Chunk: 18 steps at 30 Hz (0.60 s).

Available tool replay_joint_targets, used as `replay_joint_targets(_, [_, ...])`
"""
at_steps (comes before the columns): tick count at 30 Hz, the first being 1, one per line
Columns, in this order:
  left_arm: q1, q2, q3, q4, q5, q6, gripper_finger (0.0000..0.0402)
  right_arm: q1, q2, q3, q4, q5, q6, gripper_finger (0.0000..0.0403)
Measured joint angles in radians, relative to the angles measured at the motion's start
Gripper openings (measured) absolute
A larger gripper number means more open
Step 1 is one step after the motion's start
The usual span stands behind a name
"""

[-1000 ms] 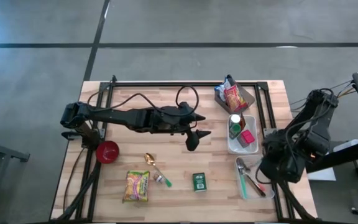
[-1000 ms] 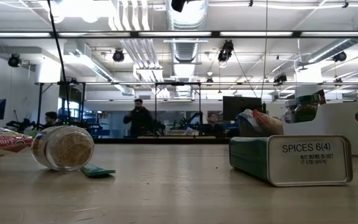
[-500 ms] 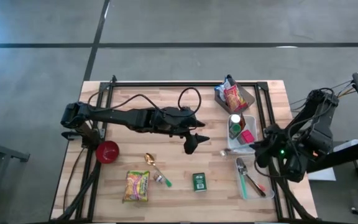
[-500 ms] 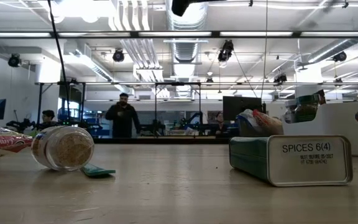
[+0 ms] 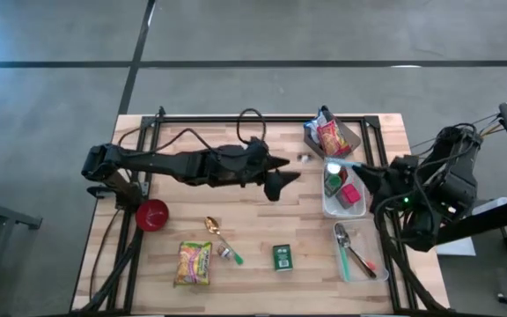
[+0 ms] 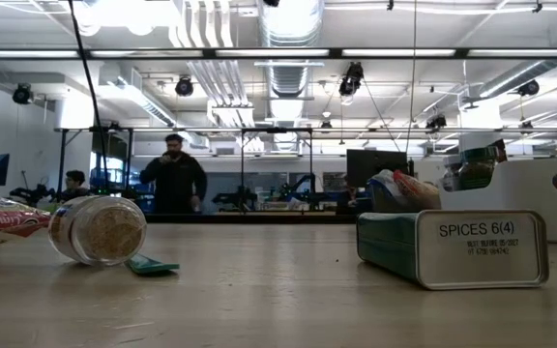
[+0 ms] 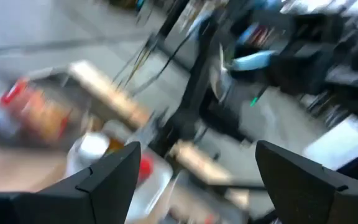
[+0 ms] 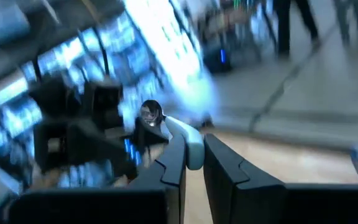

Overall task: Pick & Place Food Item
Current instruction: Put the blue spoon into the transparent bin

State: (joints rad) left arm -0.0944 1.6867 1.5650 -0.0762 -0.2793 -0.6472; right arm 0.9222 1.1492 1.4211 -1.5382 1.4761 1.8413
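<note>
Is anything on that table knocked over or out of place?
Yes: a small spice jar lies on its side beside the gold spoon near the table's front, instead of standing. Everything else looks settled.

Overhead looks straight down — low view skims table (image 6: 278, 300) level.

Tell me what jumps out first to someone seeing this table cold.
The left arm stretches across the middle of the table, its left gripper open and empty above bare wood. At the right edge, the right gripper is shut on a spoon, held up over the white bin. Along the near edge lie a noodle packet and a green spice tin.
</note>
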Motion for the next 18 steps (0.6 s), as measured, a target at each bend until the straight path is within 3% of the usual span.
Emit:
replay_joint_targets(2, [0.0, 0.0, 0.0, 0.108, -0.012, 0.035, 0.0321, -0.018, 0.004, 0.004, 0.07, 0.089, -0.066, 0.0027])
replay_joint_targets(9, [0.02, 0.023, 0.0, 0.555, -0.004, 0.205, 0.0321, -0.171, 0.017, 0.026, 0.453, 0.1, -0.543, 0.0027])
replay_joint_targets(18, [0.041, 0.023, 0.0, 0.481, 0.002, 0.103, 0.0321, -0.239, 0.023, 0.056, 1.041, 0.098, -1.243, 0.0027])
